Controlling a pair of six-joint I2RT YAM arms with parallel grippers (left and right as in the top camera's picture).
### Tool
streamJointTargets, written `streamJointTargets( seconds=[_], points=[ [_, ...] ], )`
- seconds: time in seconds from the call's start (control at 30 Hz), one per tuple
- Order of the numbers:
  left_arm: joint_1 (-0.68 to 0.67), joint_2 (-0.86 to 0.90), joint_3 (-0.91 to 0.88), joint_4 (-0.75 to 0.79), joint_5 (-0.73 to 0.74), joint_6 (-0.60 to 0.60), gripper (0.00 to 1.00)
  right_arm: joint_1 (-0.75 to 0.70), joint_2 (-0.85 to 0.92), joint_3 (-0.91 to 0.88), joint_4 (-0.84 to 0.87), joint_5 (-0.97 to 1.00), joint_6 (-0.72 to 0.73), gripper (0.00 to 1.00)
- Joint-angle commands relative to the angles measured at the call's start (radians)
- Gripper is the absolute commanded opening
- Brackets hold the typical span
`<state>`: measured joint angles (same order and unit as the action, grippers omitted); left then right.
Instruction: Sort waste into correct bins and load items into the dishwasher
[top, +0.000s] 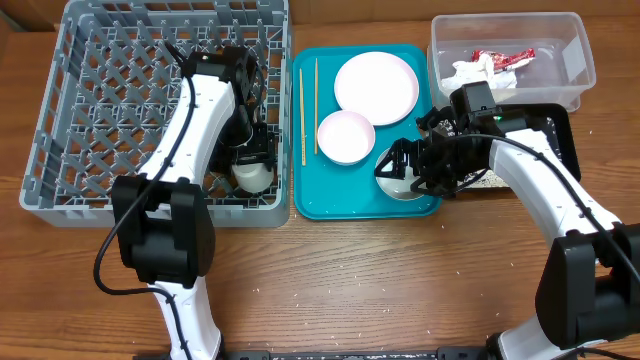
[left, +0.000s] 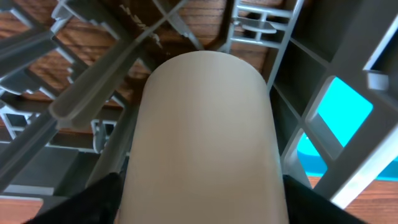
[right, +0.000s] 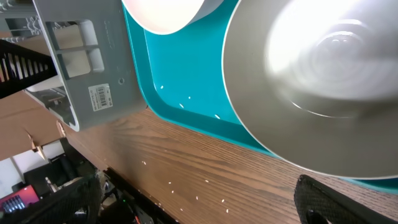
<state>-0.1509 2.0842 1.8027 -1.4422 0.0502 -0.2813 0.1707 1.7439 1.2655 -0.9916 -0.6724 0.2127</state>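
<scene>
My left gripper reaches into the grey dish rack and is opening around a small white cup. In the left wrist view the cup fills the space between the fingers of that gripper. My right gripper is open, at the near rim of a white bowl on the teal tray. In the right wrist view the bowl lies ahead of the spread fingers. A plate, a second bowl and chopsticks lie on the tray.
The clear tub at the back right holds a red wrapper and a white napkin. The black tray sits under my right arm. Rice grains are scattered on the wooden table by the tray's front edge.
</scene>
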Motion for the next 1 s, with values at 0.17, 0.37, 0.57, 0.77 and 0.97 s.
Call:
streamJointTargets(
  seconds=[0.17,0.37,0.57,0.77,0.97],
  points=[
    [-0.001,-0.015,0.101,-0.087,0.025,0.016,0.87,-0.001,-0.023,0.093,-0.040,0.010,-0.008,1.00],
    [-0.050,-0.153,0.375,-0.167,0.032,0.043,0.86,-0.001,-0.102,0.307,-0.230,0.169,-0.007,1.00],
    [-0.213,-0.214,0.386,-0.041,0.188,0.084,1.00,-0.027,-0.157,0.366,-0.326,0.291,0.021,1.00],
    [-0.363,-0.094,0.353,0.031,0.207,0.008,0.89,-0.138,-0.159,0.366,-0.438,0.303,-0.012,0.89],
    [-0.494,0.103,0.353,0.127,0.171,-0.205,0.69,-0.263,-0.162,0.365,-0.494,0.384,-0.011,0.89]
  ],
)
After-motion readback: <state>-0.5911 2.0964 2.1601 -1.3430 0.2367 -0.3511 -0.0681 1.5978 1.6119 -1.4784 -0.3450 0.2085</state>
